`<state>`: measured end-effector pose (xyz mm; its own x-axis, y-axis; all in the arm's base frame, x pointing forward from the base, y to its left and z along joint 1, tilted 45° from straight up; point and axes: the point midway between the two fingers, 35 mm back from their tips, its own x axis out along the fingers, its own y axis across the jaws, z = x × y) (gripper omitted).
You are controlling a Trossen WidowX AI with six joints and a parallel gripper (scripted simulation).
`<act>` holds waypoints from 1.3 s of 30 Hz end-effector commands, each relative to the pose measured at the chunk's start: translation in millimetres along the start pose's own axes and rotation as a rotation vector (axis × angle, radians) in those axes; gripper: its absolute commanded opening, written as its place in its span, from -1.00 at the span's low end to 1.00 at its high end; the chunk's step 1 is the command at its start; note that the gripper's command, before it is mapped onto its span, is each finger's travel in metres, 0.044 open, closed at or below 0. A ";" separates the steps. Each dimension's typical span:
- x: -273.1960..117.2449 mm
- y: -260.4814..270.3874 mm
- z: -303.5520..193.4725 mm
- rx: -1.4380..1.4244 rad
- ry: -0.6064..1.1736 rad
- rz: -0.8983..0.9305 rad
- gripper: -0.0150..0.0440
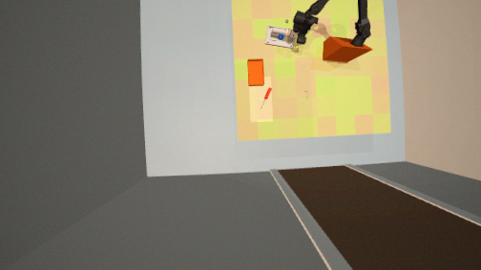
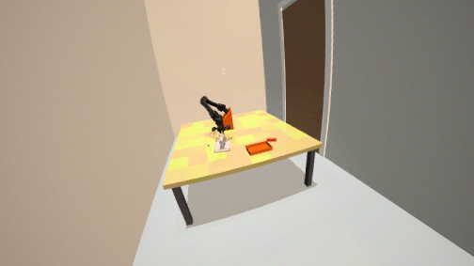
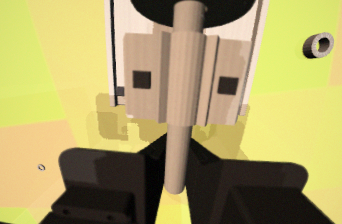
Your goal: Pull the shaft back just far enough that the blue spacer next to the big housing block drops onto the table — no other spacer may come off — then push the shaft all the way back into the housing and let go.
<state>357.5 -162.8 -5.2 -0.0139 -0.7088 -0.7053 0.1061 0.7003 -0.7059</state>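
Note:
My gripper (image 3: 176,137) (image 2: 222,133) is shut on the bare end of the pale shaft (image 3: 176,172), just outside the beige bearing block (image 3: 143,102) with two dark squares. The shaft runs through that block and under a black disc (image 3: 193,12), which hides its far part in the wrist view. The white base plate (image 1: 270,42) (image 3: 121,20) carries the assembly. A blue part (image 1: 281,36) shows next to a grey block (image 1: 274,34) on the plate. It is too small to tell whether it is on the shaft. The other spacers cannot be made out.
A grey hollow ring (image 3: 321,45) lies beside the plate; a tiny ring (image 3: 41,167) lies on the other side. An orange tray (image 1: 256,72) (image 2: 259,148) and a red screwdriver (image 1: 267,93) on a pale sheet (image 1: 262,116) are nearby. A large orange wedge (image 1: 340,52) stands by the arm's base.

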 end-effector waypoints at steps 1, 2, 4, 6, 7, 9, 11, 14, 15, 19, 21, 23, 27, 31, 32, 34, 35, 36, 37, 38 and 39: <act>-0.6 -0.3 3.1 0.003 -0.007 0.001 -0.49; -0.6 -0.4 3.2 0.003 -0.007 0.001 -0.49; -0.6 -0.4 3.4 0.003 -0.007 0.001 -0.49; -0.6 -0.4 3.7 0.003 -0.007 0.001 -0.49; -0.6 -0.4 3.8 0.003 -0.007 0.001 -0.49; -0.6 -0.4 4.0 0.003 -0.007 0.001 -0.49; -0.6 -0.4 4.3 0.003 -0.007 0.001 -0.49; -0.6 -0.4 4.6 0.003 -0.007 0.001 -0.49; -0.6 -0.4 4.7 0.003 -0.007 0.001 -0.49; -0.6 -0.4 5.2 0.003 -0.007 0.001 -0.49; -0.6 -0.4 5.4 0.003 -0.007 0.001 -0.49; -0.6 -0.4 5.7 0.003 -0.007 0.001 -0.49; -0.6 -0.4 6.2 0.003 -0.007 0.001 -0.49; -0.6 -0.4 6.6 0.003 -0.007 0.001 -0.49; -0.6 -0.4 6.7 0.003 -0.007 0.001 -0.49; -0.7 -0.4 7.0 0.003 -0.007 0.001 -0.49; -0.7 -0.4 7.1 0.003 -0.007 0.001 -0.49; -0.7 -0.4 7.2 0.003 -0.007 0.001 -0.49; -0.7 -0.4 7.3 0.003 -0.007 0.001 -0.49; -0.7 -0.4 7.4 0.003 -0.007 0.001 -0.49; -0.7 -0.4 7.6 0.003 -0.007 0.001 -0.49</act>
<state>362.1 -163.2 -4.8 -0.0138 -0.7093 -0.7048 0.1050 0.6999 -0.7064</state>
